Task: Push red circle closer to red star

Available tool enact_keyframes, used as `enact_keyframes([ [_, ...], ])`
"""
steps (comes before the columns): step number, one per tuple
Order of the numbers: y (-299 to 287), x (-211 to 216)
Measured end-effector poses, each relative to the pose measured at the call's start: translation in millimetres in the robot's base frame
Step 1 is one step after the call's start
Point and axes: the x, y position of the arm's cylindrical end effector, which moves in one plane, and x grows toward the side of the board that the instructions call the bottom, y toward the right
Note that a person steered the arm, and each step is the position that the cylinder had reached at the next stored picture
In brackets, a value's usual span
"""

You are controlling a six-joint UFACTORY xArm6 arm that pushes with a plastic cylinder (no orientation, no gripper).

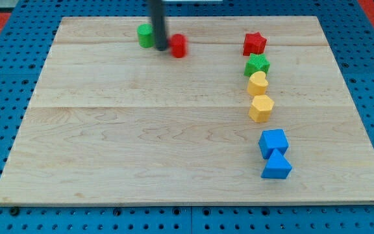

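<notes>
Sitting near the top edge of the wooden surface (pixel 141 143), the red circle (pixel 178 46) is the landmark here. W/ plenty of bare wood below it and to the view's right, the stretch betw. it and the red star (pixel 254 43) holds no blocks; the star is well apart to the right, at approx. the same height in the view. Little room above the circle before the surface's top edge.

No end effector w/ jaws on this arm, so nothing is clenched or grasped: just the dark rod, whose tip (pixel 161 49) sits just left of the red circle, touching or nearly so. Green block (pixel 146 36), round-looking, is just left of the rod.

Circle looks short, bright red, a bit blurred.

Right of and below the circle, under the star, runs a column: green star (pixel 257 65), yellow heart-like block (pixel 258 83), yellow hexagon (pixel 261 108), blue cube (pixel 273 142), blue triangle (pixel 276 166).
</notes>
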Motion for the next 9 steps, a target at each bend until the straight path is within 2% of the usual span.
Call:
enact_keyframes([
  [1, 74, -21],
  [2, 36, -19],
  [3, 64, 41],
  [4, 78, 34],
  [5, 94, 2],
  [7, 111, -35],
  [8, 83, -37],
  [9, -14, -16],
])
